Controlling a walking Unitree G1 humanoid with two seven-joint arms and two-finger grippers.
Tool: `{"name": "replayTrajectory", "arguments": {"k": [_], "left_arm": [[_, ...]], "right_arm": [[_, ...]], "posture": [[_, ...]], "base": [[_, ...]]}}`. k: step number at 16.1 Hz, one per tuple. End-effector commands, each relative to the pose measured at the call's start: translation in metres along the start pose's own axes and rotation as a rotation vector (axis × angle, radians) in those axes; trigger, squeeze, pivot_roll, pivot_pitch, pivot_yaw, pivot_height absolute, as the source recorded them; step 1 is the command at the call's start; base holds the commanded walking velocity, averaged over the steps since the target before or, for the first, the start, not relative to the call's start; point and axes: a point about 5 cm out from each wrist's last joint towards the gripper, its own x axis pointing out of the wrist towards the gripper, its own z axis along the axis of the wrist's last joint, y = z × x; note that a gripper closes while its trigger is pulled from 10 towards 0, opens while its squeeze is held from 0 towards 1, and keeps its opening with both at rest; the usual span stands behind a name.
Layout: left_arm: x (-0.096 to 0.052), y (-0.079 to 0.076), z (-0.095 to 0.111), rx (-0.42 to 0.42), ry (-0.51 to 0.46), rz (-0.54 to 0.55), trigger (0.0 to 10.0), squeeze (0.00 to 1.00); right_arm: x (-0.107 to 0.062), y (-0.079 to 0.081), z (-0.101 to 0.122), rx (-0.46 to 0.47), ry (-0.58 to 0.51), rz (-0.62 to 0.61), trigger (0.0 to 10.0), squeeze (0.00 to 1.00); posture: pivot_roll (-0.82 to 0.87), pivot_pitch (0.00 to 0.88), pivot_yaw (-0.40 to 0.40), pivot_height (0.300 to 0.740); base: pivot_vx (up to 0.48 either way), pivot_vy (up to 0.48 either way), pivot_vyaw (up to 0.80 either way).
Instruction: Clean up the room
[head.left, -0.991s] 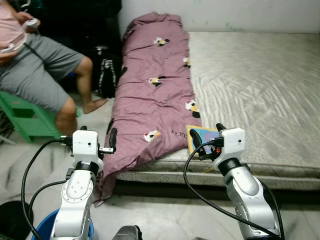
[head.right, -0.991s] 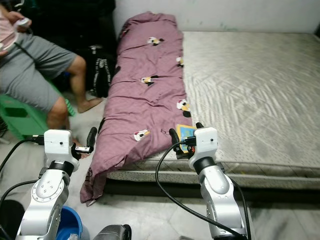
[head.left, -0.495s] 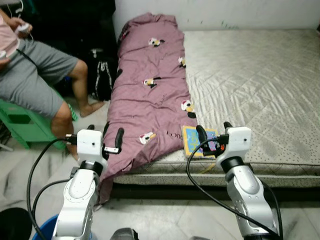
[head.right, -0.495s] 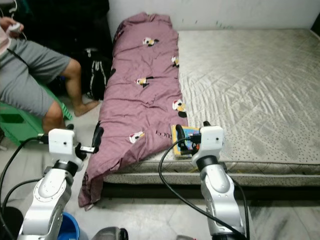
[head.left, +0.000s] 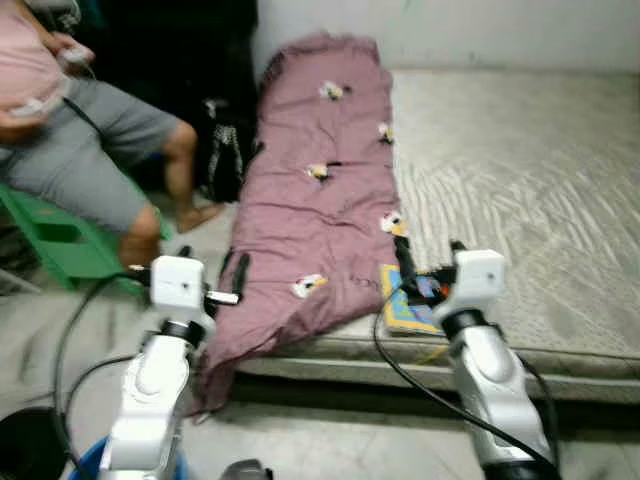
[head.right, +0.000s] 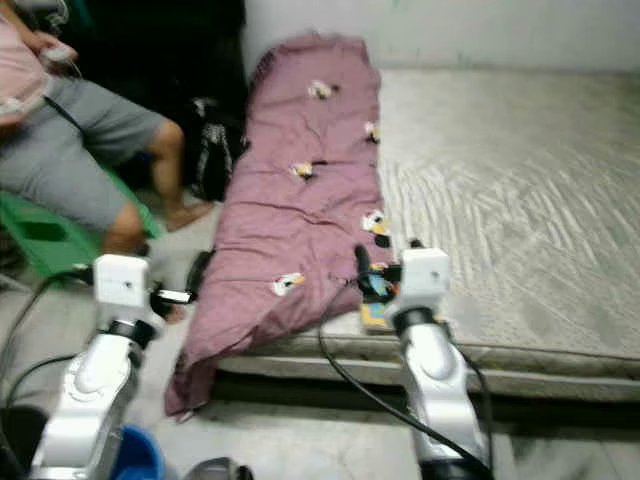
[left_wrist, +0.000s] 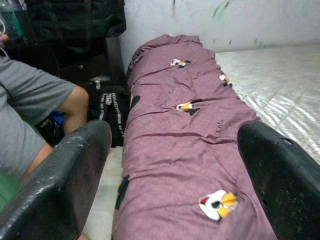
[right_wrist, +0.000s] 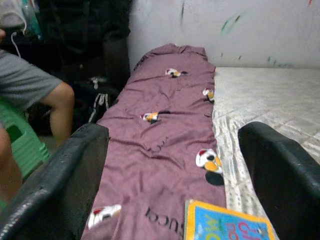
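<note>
A long purple blanket (head.left: 320, 200) with small cartoon patches lies along the left side of a bare grey mattress (head.left: 520, 180), its near end drooping over the edge toward the floor. A colourful book (head.left: 405, 312) rests on the mattress by the blanket's near end, close to the front edge. My right gripper (head.left: 428, 250) hovers open just above the book (right_wrist: 227, 225), with nothing between its fingers. My left gripper (head.left: 212, 262) is open too, held in the air beside the blanket's hanging corner. Both wrist views look along the blanket (left_wrist: 185, 140).
A person (head.left: 70, 130) sits on a green stool (head.left: 50, 240) at the left, feet on the floor near the bed. A black bag (head.left: 225, 150) stands between the person and the blanket. A blue bucket (head.left: 90, 465) sits by my left side.
The whole picture has shifted a little to the right and turned blurry, so the camera moved. Both arms keep the same raised pose with open grippers.
</note>
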Motion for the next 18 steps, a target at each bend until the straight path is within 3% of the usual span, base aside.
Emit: {"name": "replayTrajectory", "arguments": {"k": [1,5,9,12,14,16,18], "left_arm": [[0.003,-0.003,0.003,-0.006,-0.017,-0.013,10.0,0.0],[0.004,-0.005,0.003,-0.016,-0.018,-0.019,10.0,0.0],[0.015,-0.009,0.001,-0.01,-0.024,-0.01,10.0,0.0],[0.023,-0.007,-0.004,0.007,-0.007,0.008,10.0,0.0],[0.029,-0.016,-0.008,0.015,0.008,-0.047,10.0,0.0],[0.033,-0.018,-0.008,-0.015,0.006,-0.036,10.0,0.0],[0.028,-0.013,-0.012,-0.015,0.015,0.014,10.0,0.0]], "right_arm": [[-0.003,-0.008,-0.005,-0.015,0.019,-0.023,10.0,0.0],[-0.002,-0.009,-0.005,-0.019,0.017,-0.023,10.0,0.0],[0.002,-0.013,-0.009,-0.053,0.015,-0.054,10.0,0.0],[0.005,-0.014,-0.013,-0.069,0.007,-0.121,10.0,0.0],[0.004,-0.015,-0.016,-0.057,0.006,-0.139,10.0,0.0],[0.002,-0.013,-0.016,-0.057,0.0,-0.127,10.0,0.0],[0.004,-0.012,-0.018,-0.059,0.011,-0.101,10.0,0.0]], "posture": [[-0.03,0.0,0.027,0.74],[-0.03,0.0,0.027,0.74],[-0.01,0.0,0.025,0.74],[-0.05,0.0,0.09,0.74],[-0.08,0.0,0.125,0.74],[-0.07,0.0,0.113,0.74],[-0.04,0.0,0.073,0.74]], "base": [[0.356,0.0,0.0],[0.359,0.0,0.0],[0.0,0.0,0.0],[0.0,0.0,0.0],[0.0,0.0,0.0],[0.0,0.0,0.0],[0.0,0.0,0.0]]}}
